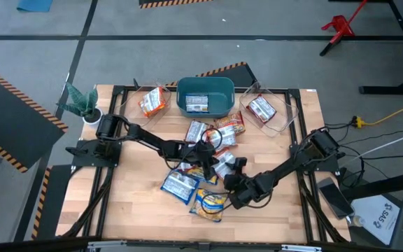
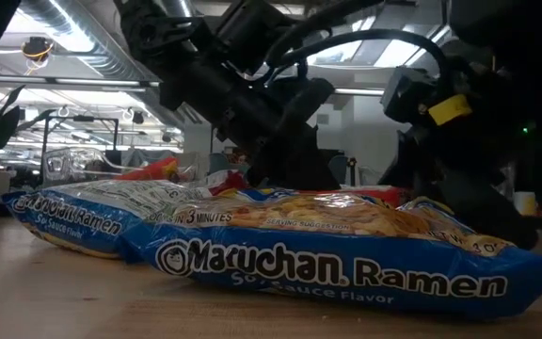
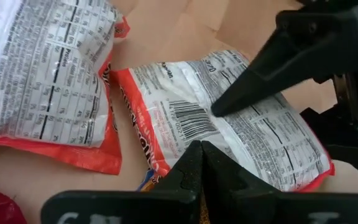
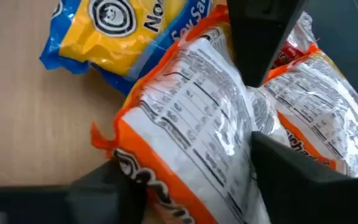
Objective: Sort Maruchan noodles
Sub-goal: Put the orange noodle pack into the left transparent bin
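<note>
Left gripper (image 3: 201, 149) shut, arm stretched toward table centre. Right gripper (image 4: 253, 118) low, fingers parted, arm angled inward.

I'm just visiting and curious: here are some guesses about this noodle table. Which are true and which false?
1. The teal bin holds a packet. True.
2. The right gripper has an orange-edged packet between its fingers. True.
3. The left gripper is wide open. False: its fingers are shut.
4. All packets are already sorted into containers. False: several lie loose on the table.
5. A potted plant stands at a table corner. True.
</note>
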{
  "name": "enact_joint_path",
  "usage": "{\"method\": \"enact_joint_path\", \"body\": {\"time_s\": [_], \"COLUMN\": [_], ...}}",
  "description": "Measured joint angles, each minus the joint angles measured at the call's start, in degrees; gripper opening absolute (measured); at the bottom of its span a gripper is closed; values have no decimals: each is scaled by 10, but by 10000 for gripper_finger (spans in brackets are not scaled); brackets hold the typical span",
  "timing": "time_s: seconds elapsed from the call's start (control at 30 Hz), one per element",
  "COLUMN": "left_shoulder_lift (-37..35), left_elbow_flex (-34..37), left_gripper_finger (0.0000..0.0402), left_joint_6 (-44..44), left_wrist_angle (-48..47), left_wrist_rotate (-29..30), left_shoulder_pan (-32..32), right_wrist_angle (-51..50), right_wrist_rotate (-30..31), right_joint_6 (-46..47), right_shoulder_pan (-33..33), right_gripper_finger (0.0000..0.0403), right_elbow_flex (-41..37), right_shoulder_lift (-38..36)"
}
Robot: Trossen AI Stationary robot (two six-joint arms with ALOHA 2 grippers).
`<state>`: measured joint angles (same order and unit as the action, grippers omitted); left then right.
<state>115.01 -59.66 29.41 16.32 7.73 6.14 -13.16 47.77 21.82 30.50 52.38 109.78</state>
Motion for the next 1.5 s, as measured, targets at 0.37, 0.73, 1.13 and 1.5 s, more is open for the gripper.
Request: {"method": "enact_joint_path", "body": {"time_s": [0.37, 0.73, 1.13, 1.5], "left_shoulder_lift": [-130, -350, -562, -672], "left_elbow_flex": [2, 1, 0, -1], "left_gripper_finger": [0, 0, 0, 0], "left_joint_6": [4, 1, -17, -17], "left_wrist_angle": [-80, -203, -333, -415], "left_wrist_rotate": [-24, 43, 180, 328], "left_shoulder_pan": [14, 50, 156, 245], "right_wrist_angle": [-12, -64, 7, 455], "right_wrist_rotate": [-13, 1, 36, -247], "right_joint_6": [48, 29, -228, -304], "right_shoulder_pan": [-2, -2, -64, -280], "right_gripper_finger": [86, 90, 89, 89], "right_elbow_flex": [20, 107, 237, 259], "right_shoulder_lift": [-4, -8, -8, 19]}}
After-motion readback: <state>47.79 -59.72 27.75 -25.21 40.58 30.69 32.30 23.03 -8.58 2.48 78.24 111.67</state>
